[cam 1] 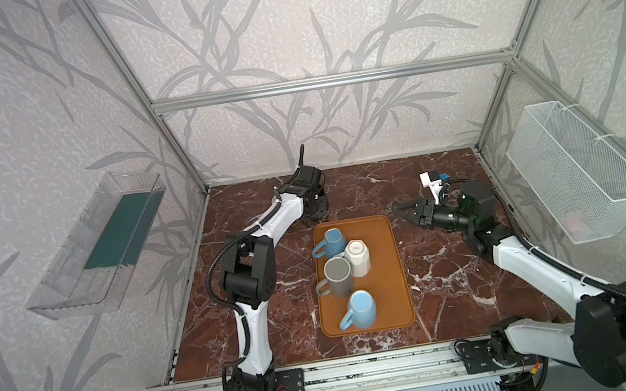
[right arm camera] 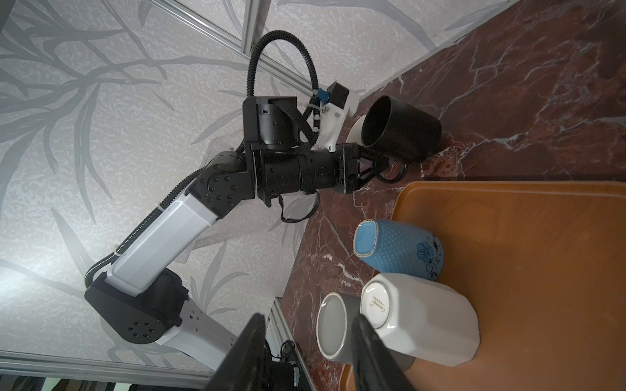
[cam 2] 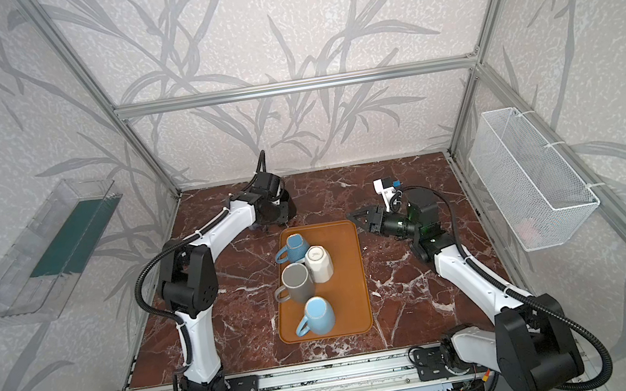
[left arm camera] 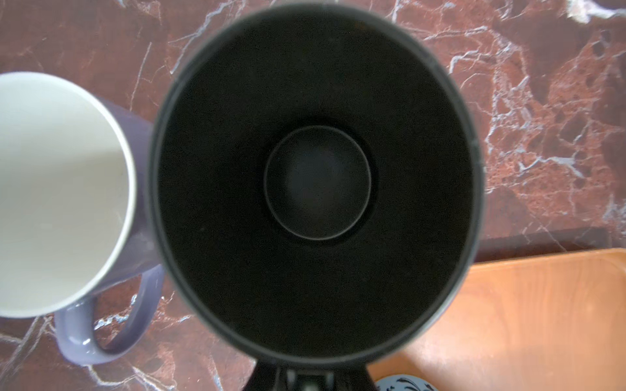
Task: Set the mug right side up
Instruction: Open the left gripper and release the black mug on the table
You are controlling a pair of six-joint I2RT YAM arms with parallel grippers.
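Note:
A black mug [right arm camera: 403, 130] stands mouth up on the marble table behind the tray. The left wrist view looks straight down into its dark inside [left arm camera: 316, 182]. My left gripper [right arm camera: 381, 162] is shut on the mug's handle; in both top views it sits at the tray's far left corner [cam 1: 315, 209] [cam 2: 276, 212]. My right gripper [cam 1: 403, 207] [right arm camera: 308, 352] hovers to the right of the tray's far end, lying sideways. It is open with nothing between its fingers.
A purple mug [left arm camera: 61, 193] with a white inside stands upright right beside the black one. The orange tray [cam 1: 389, 265] holds a patterned blue mug [cam 1: 331, 242], a white mug [cam 1: 357, 257] and a light blue mug [cam 1: 362, 309], all base up, plus a grey mug [cam 1: 338, 277], also base up.

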